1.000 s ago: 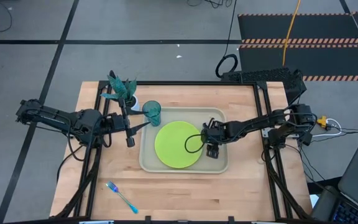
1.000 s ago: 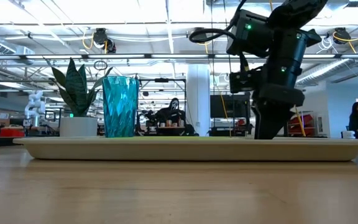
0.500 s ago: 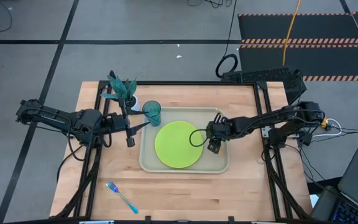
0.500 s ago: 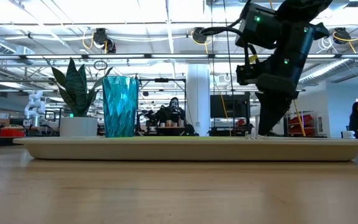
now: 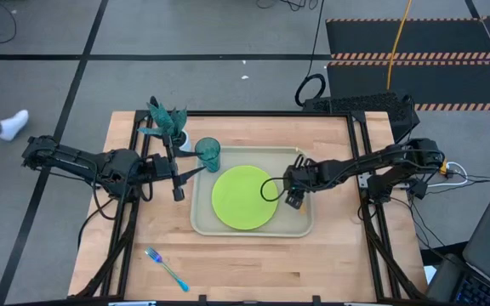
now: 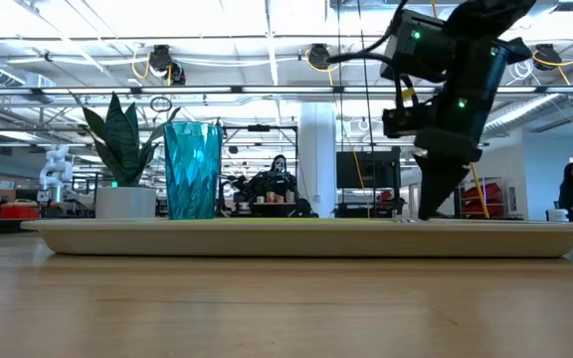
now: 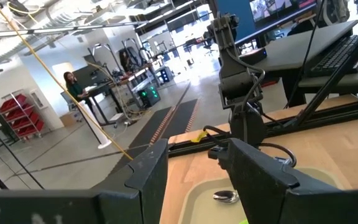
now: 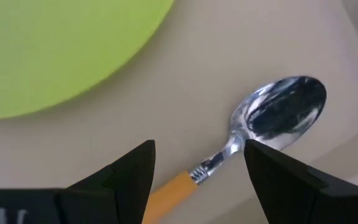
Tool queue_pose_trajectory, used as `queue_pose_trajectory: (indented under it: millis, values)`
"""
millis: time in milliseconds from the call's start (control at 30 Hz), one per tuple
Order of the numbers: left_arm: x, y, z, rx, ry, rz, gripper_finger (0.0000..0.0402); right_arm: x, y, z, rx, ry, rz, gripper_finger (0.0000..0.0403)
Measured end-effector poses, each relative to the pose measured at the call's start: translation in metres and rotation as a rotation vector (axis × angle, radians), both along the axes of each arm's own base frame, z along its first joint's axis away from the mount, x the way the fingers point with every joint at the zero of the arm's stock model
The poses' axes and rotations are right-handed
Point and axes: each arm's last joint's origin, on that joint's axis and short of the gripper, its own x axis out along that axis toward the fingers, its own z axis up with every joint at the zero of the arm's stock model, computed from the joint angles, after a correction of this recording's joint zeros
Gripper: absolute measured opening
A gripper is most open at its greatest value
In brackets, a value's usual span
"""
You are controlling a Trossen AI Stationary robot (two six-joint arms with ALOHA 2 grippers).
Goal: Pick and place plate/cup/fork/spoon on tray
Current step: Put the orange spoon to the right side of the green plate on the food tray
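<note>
The beige tray (image 5: 300, 223) lies mid-table and carries the lime-green plate (image 5: 243, 197). The teal cup (image 5: 208, 154) stands upright in its far left corner. The orange-handled spoon (image 8: 232, 146) lies flat on the tray's right part, beside the plate. My right gripper (image 5: 293, 200) hangs open just above it, pointing steeply down, one finger on either side of the spoon's neck and clear of it. The blue-handled fork (image 5: 167, 268) lies on the wood near the front left. My left gripper (image 5: 177, 189) waits open and level at the tray's left edge.
A white pot with a green plant (image 5: 167, 123) stands at the far left, just behind the cup. Bare wood lies in front of the tray and along both sides. Dark frame rails (image 5: 134, 161) run along the table's left and right edges.
My right gripper has risen a little off the tray's right part and rolled at the wrist, staying open. The spoon stays flat on the tray beneath it.
</note>
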Motion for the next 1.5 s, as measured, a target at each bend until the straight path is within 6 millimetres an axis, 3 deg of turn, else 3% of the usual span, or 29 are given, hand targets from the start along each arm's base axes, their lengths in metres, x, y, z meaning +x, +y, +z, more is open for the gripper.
queue_pose_trajectory:
  millis: [433,1067,1500]
  values:
    - [0.000,0.000,0.000,-0.001,0.000,0.000,0.0172,-0.016,0.004,-0.018,0.074,0.037,-0.153,0.0238]
    - [0.000,0.000,0.000,-0.001,0.000,0.000,0.0172,-0.016,0.021,-0.017,0.274,0.051,-0.059,0.0185]
    - [0.000,0.000,0.000,-0.001,0.000,0.000,0.0172,-0.017,0.020,-0.017,0.184,0.058,-0.058,0.0185]
